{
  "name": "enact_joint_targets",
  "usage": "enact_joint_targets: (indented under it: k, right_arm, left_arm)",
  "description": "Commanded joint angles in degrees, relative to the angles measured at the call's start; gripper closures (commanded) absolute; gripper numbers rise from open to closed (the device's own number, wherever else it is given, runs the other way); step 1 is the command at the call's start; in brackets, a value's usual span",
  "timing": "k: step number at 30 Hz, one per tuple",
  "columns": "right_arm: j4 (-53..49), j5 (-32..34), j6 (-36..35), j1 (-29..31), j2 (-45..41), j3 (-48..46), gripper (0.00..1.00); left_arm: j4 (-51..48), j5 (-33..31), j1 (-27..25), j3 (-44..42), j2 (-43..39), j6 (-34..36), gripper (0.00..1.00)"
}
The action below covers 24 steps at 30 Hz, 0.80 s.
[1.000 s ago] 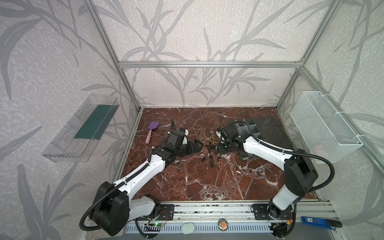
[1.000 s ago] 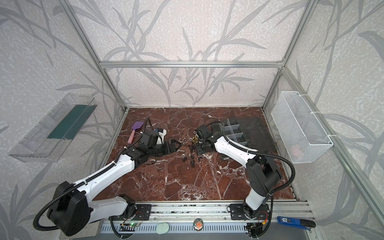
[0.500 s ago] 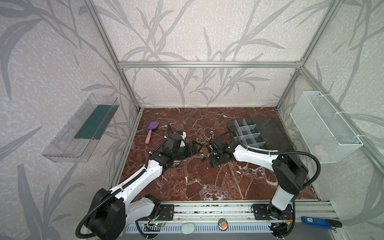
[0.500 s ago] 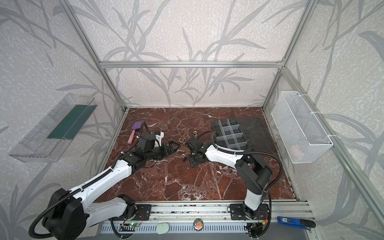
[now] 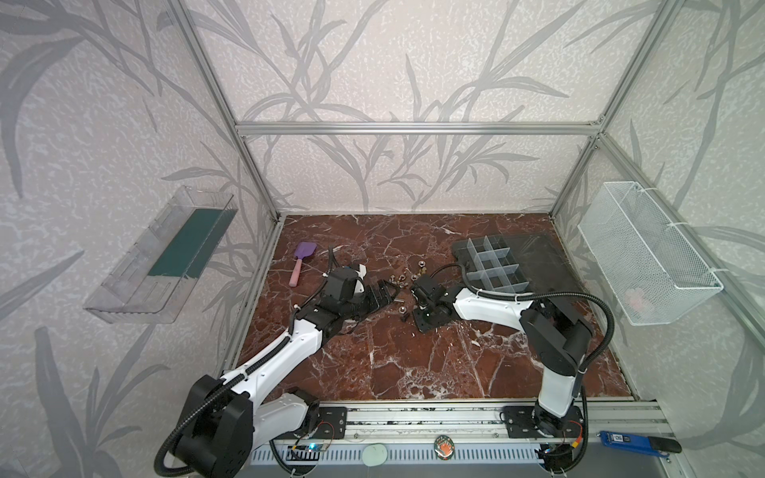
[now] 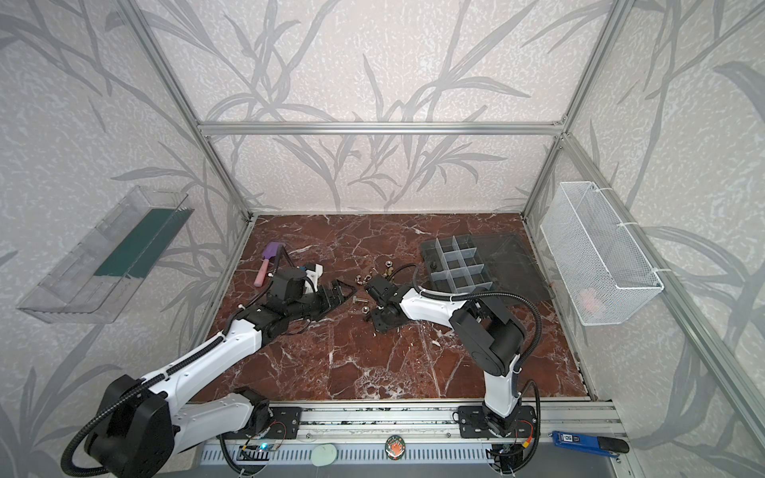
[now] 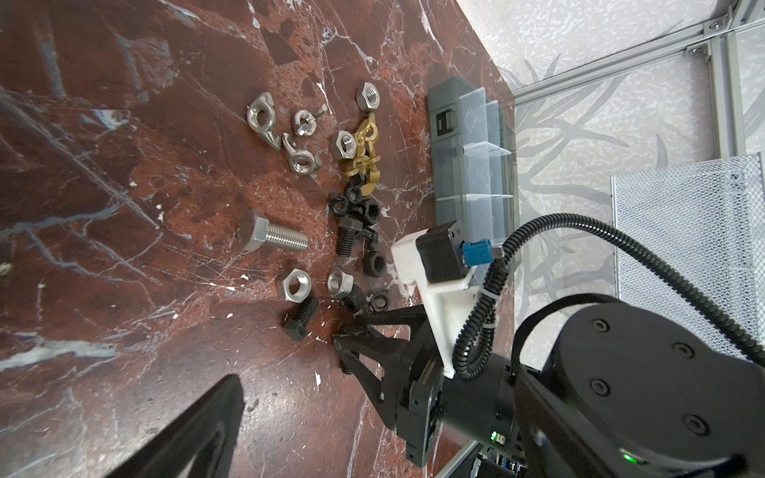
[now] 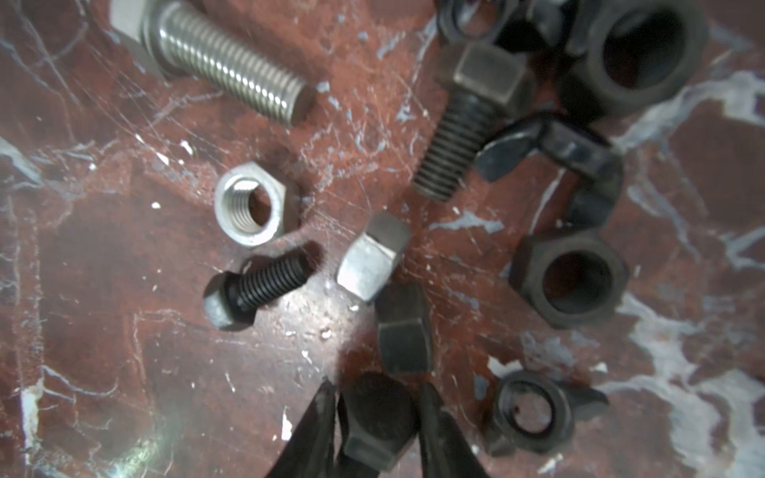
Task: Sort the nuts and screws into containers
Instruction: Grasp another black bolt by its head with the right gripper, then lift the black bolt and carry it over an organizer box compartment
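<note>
Your right claw [image 8: 376, 387] sits narrow astride a black screw [image 8: 378, 422], whether gripping you cannot tell; lift early and it slips against the black hex piece [image 8: 403, 327] just ahead

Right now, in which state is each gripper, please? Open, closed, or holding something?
Left gripper: open, holding nothing.
Right gripper: closed on a black part.

1. My left arm [image 5: 285, 351] stretches from lower left to the centre of a top view; my left gripper [image 5: 385, 291] hovers above the table, jaws apart.
2. My right arm [image 5: 492, 306] folds in from lower right; my right gripper [image 8: 376, 387] points down, jaws pinching a black screw [image 8: 376, 426].
</note>
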Motion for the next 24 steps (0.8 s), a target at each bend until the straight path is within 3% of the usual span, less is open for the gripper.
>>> enact_joint_targets:
  k: [1, 7, 12, 24]
  right_arm:
    - [0.0, 0.3, 0.0, 0.2, 1.3, 1.1, 0.73]
    - [-0.7, 0.5, -0.5, -0.3, -0.8, 0.5, 0.84]
    - [-2.6, -1.0, -2.3, -3.1, -5.5, 1.6, 0.85]
    - [-7.7, 0.5, -10.3, -18.8, -11.3, 10.7, 0.87]
  left_arm:
    - [1.1, 0.7, 0.3, -0.1, 0.1, -0.4, 0.01]
    - [0.6, 0.9, 0.4, 0.3, -0.1, 0.2, 0.01]
    - [-0.4, 1.3, 0.3, 2.9, 0.7, 1.9, 0.01]
    - [-3.2, 2.5, -2.4, 16.8, 10.3, 6.3, 0.01]
